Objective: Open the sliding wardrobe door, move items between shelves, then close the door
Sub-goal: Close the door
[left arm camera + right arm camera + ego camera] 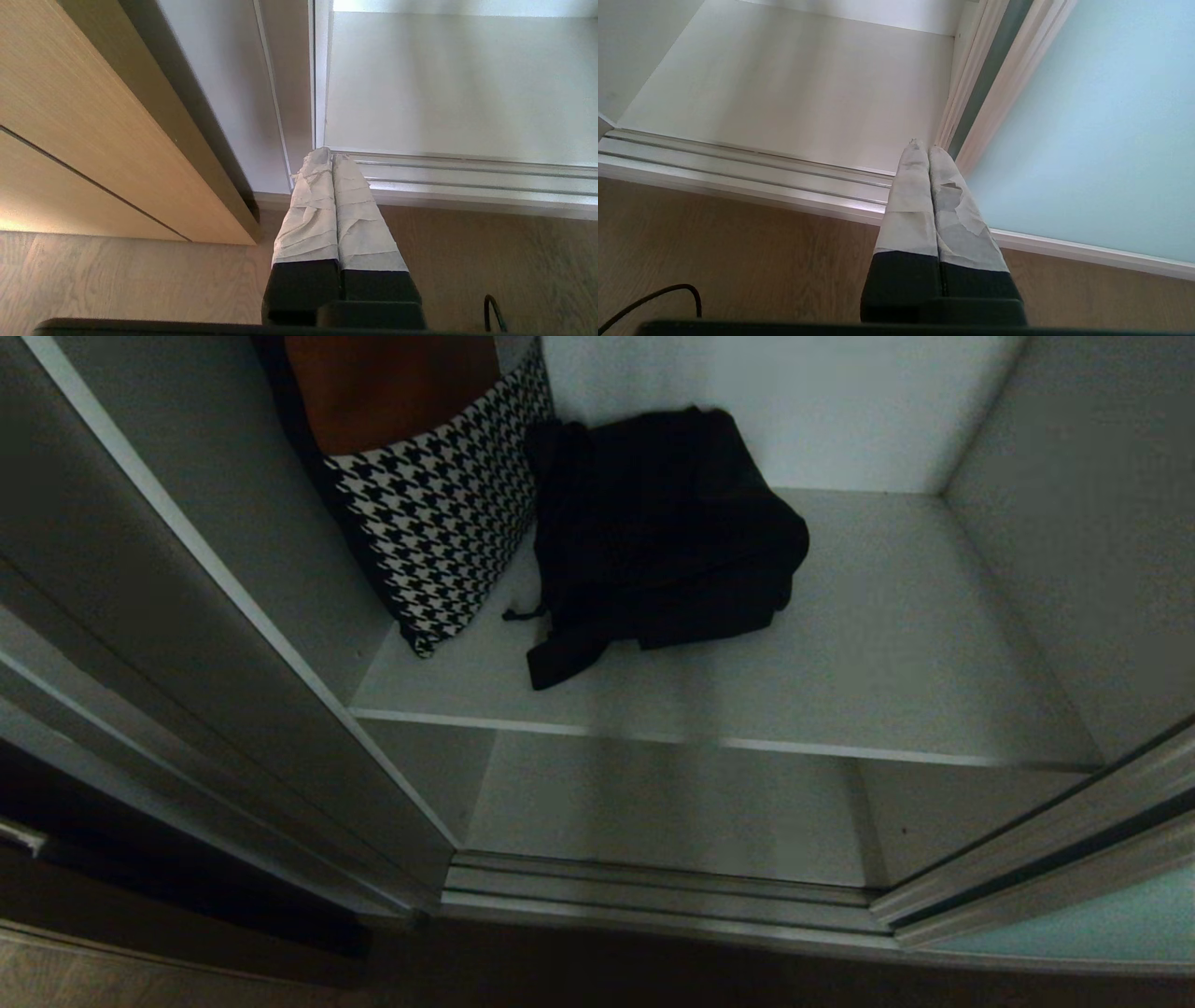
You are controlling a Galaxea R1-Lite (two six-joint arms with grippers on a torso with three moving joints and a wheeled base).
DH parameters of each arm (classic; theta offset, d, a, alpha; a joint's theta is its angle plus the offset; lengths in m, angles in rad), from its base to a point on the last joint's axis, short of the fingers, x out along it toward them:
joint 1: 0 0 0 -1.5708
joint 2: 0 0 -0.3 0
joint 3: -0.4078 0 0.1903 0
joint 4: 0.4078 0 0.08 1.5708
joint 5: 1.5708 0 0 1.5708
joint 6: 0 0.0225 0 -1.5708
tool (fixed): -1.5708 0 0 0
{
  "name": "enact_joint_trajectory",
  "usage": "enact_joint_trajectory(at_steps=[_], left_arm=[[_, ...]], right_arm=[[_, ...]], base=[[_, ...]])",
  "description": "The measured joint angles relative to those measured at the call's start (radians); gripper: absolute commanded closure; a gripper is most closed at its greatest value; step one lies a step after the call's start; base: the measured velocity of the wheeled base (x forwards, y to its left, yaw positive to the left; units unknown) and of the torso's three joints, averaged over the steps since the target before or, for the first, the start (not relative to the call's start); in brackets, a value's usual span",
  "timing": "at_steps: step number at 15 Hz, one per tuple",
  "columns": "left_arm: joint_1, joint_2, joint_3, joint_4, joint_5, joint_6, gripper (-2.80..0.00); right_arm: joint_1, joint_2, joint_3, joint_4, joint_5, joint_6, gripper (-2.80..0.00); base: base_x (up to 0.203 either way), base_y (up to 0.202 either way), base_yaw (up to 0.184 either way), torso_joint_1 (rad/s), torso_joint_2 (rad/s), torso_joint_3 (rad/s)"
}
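The wardrobe stands open. A black fabric bundle [658,537] with dangling straps lies on the upper white shelf [868,663], toward its left half. Below it is a lower shelf [672,803], bare where it shows. The frosted teal sliding wardrobe door [1092,126] is pushed to the right, and its silver frame [1036,859] shows at the lower right of the head view. Neither arm appears in the head view. My left gripper [331,156] hangs shut and empty over the floor by the bottom track. My right gripper [923,147] is shut and empty, near the door's frame edge.
A houndstooth-patterned cushion or bag [439,518] with a brown top leans in the upper shelf's left corner, beside the bundle. The silver bottom track [653,891] runs along the wardrobe front. A beige wooden cabinet front [93,140] stands to the left. A black cable [654,298] lies on the wood floor.
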Motion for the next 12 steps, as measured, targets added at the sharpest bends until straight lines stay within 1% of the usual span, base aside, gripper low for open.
enact_joint_trajectory(at_steps=[11,12], left_arm=[[0.0,0.0,-0.001,0.0,-0.001,-0.002,0.0],[0.0,0.0,-0.001,0.001,-0.001,0.007,0.0]], right_arm=[[0.0,0.0,0.001,0.0,-0.003,0.01,0.0],[0.0,0.0,0.002,0.0,-0.002,0.01,0.0]], base=[[0.0,0.0,0.0,0.0,0.0,0.0],[0.0,0.0,0.0,0.0,0.0,0.0]])
